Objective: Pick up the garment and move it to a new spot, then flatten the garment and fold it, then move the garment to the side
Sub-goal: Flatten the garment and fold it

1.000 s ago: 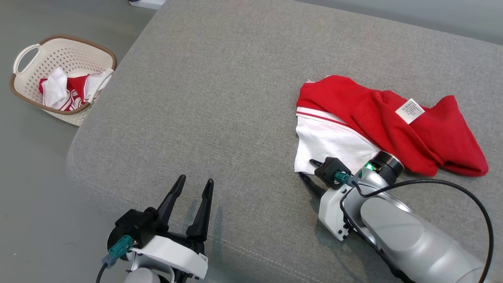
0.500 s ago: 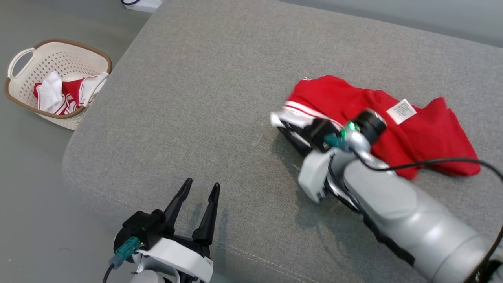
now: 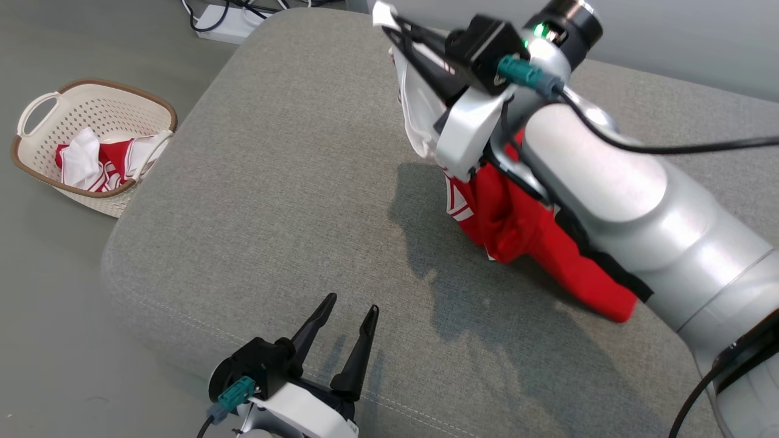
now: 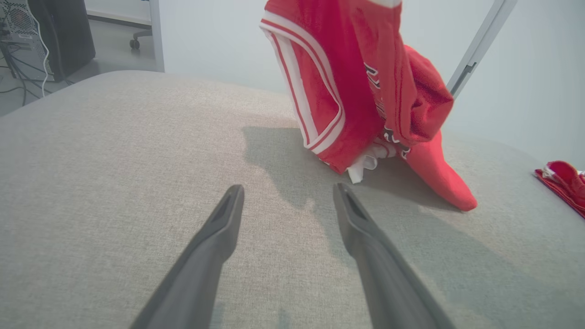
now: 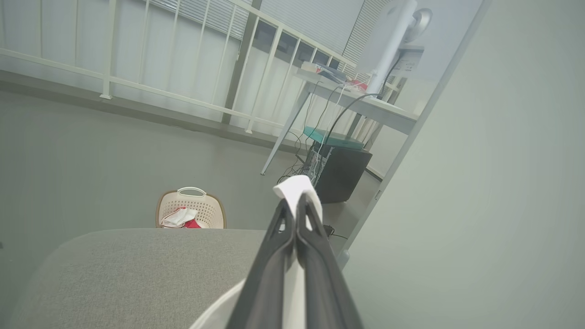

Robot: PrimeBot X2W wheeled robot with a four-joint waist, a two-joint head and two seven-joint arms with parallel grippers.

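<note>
Red knit garment [image 3: 505,225] with white panel and stripes, lifted by one corner

Its lowest red fold rests on the grey fabric cushion [image 3: 292,182] toward the right edge. The rest hangs from my right gripper [image 3: 384,13], fingers pressed together on a white corner high over the far edge. My left gripper [image 3: 353,302] hovers spread and empty above the near edge. I judge this the first step, the carry; next it needs setting down on bare cushion without bunching. My own forearm hides much of the cloth, and I cannot tell whether I hold hem or sleeve
</note>
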